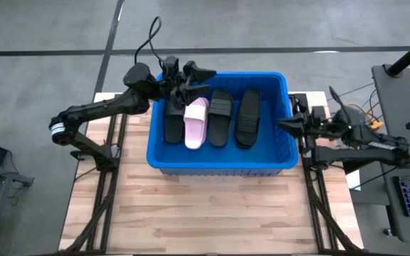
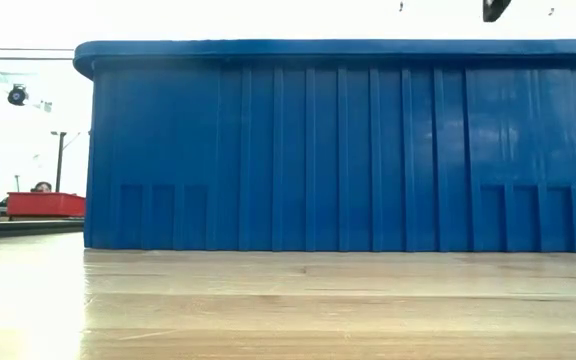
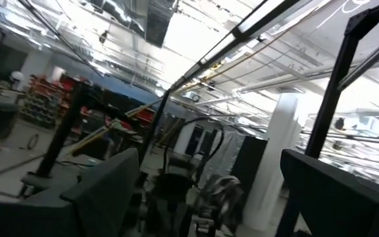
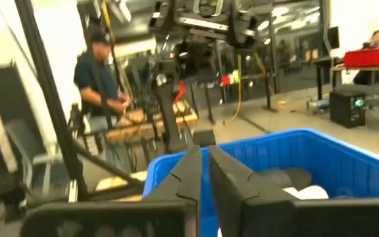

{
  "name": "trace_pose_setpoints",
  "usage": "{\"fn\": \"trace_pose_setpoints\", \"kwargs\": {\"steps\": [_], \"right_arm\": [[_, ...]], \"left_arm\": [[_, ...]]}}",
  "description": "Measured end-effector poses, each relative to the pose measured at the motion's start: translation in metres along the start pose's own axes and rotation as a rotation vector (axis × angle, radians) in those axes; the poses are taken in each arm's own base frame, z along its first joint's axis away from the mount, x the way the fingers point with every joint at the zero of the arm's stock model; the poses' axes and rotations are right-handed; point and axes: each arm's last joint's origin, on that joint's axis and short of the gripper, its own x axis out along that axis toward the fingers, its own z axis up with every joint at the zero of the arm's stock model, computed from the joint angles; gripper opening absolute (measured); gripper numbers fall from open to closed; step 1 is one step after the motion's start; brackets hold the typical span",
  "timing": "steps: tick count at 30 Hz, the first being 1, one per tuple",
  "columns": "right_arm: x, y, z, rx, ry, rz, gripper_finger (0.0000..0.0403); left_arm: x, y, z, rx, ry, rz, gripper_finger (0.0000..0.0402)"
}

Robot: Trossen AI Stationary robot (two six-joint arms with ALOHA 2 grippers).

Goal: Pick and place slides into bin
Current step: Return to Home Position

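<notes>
Overhead light fills the high view, leaving soft shadows inside the bin [image 1: 219, 162]. At table height the far room washes out white and glare sheens the tabletop [image 2: 28, 310]. In the left wrist view ceiling strip lights [image 3: 268, 16] flare.

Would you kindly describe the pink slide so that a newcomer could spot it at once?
Find the blue bin on the wooden table; four slides lie side by side in it. The pink slide is second from the left arm's side. It alone is pale; its three neighbours are black slides.
</notes>
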Motion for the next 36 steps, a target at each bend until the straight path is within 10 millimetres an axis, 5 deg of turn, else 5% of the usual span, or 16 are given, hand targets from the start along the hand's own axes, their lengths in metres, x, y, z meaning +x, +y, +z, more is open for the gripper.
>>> {"fn": "trace_pose_setpoints", "kwargs": {"steps": [4,12,27,32,36], "right_arm": [[-0.017,-0.002,-0.032,0.060,-0.058,-0.014,0.0013],[-0.016,-0.003,-0.094,0.144,0.009,0.012,0.0009],[-0.023,-0.008,-0.135,-0.055,-0.293,0.006,0.0008],[-0.023,-0.009,-0.140,-0.048,-0.293,-0.007,0.0008],[-0.024,-0.010,-0.139,-0.021,-0.299,-0.016,0.0008]], "left_arm": [[-0.001,-0.001,0.003,0.045,-0.027,0.033,0.0356],[-0.001,0.005,-0.003,0.130,0.012,0.115,0.0356],[-0.001,0.007,-0.006,0.272,0.048,0.134,0.0353],[-0.003,0.010,-0.016,0.277,0.177,0.125,0.0299],[-0.002,0.004,-0.018,0.245,0.202,0.049,0.0197]]}}
